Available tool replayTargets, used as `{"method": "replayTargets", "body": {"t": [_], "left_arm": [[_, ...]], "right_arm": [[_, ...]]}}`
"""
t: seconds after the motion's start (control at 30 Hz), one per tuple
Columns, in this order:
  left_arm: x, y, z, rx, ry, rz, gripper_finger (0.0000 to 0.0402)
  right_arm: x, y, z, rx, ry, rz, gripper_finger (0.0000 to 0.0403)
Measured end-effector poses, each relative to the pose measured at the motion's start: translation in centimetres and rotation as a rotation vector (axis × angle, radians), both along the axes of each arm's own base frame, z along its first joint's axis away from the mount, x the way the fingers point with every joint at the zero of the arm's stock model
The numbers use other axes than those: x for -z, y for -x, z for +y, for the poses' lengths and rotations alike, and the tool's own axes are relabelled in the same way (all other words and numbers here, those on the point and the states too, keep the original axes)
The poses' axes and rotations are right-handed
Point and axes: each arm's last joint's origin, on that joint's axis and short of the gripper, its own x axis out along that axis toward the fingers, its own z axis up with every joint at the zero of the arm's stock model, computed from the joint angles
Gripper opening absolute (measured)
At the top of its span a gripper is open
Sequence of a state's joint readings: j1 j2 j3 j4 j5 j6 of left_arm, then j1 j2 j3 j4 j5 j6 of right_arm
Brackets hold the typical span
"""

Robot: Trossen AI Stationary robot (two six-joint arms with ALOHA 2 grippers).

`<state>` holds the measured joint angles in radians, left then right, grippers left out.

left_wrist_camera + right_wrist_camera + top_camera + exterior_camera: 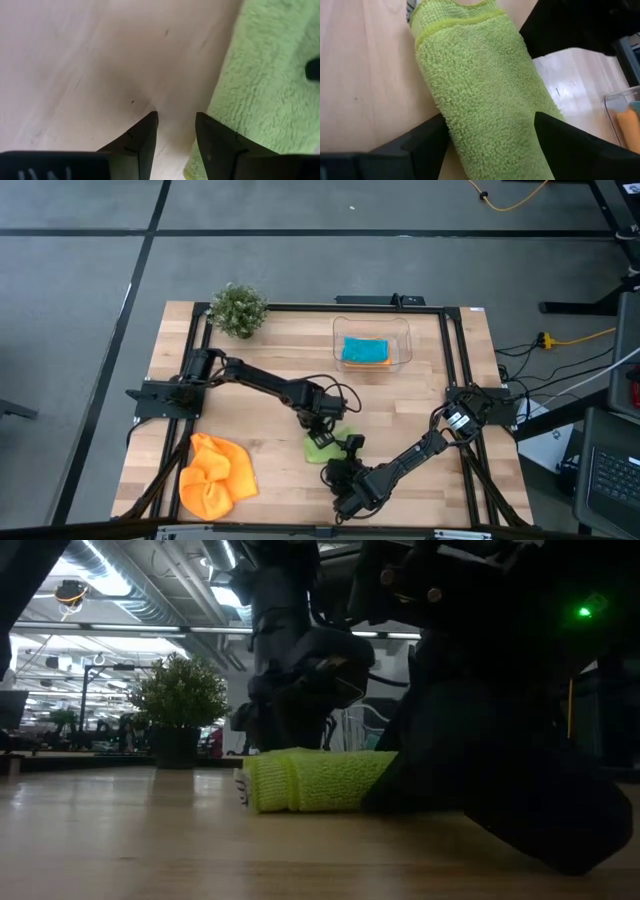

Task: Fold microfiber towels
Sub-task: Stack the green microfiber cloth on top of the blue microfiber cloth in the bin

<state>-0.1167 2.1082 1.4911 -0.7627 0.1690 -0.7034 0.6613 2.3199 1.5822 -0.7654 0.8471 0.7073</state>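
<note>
Right gripper spread wide, one dark finger on either side of the folded lime green towel, at the table's front centre. Left gripper low beside the same towel, fingers part-way apart with only bare wood between them, one finger just beside the towel's edge; nothing held. Towel seen from the low view as a short thick roll lying flat on the table, dark arm bodies close behind and to one side. From above, towel mostly covered by the two wrists. Crumpled orange towel at the front left corner, near the table's edge, well apart from both grippers. Teal blue towel stacked on a second orange towel inside the clear plastic tub at the back, right of centre. Potted plant at the back left edge. Open bare wood between plant, tub and arms.
</note>
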Motion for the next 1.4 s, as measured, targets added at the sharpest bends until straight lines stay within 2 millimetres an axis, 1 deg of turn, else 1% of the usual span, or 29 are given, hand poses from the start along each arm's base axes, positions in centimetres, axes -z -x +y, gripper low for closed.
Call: {"method": "replayTargets", "body": {"t": [0.17,0.3,0.43,0.63,0.8,0.93,1.07,1.27,1.4], "left_arm": [[0.0,0.0,0.0,0.137,-0.028,-0.025,0.0133],[0.0,0.0,0.0,0.241,-0.084,-0.051,0.0133],[0.0,0.0,-0.1,0.309,-0.138,-0.065,0.0133],[0.0,-0.2,-0.2,0.356,-0.154,-0.093,0.0133],[0.0,-0.3,-0.7,0.461,-0.198,-0.123,0.0133],[0.0,-0.4,-0.7,0.464,-0.203,-0.133,0.0133],[0.0,-0.4,-0.7,0.463,-0.202,-0.135,0.0133],[0.0,-0.3,-1.4,0.480,-0.197,-0.138,0.0133],[0.0,-0.3,-1.8,0.489,-0.208,-0.138,0.0133]], "right_arm": [[0.0,0.1,0.1,0.010,-0.008,-0.009,0.0291],[0.0,0.1,0.1,0.031,-0.022,-0.027,0.0291],[0.0,0.1,0.1,0.020,-0.015,-0.019,0.0291],[0.0,-0.1,-0.1,-0.016,0.009,0.022,0.0291],[0.0,-0.5,-0.4,-0.013,-0.025,0.024,0.0291],[-0.1,-0.7,-0.3,-0.015,-0.050,0.015,0.0291],[-0.1,-0.7,-0.3,-0.045,-0.035,0.040,0.0291],[-0.2,-1.3,-1.4,0.019,-0.096,0.049,0.0291],[-0.2,-1.6,-1.7,0.020,-0.099,0.056,0.0291]]}}
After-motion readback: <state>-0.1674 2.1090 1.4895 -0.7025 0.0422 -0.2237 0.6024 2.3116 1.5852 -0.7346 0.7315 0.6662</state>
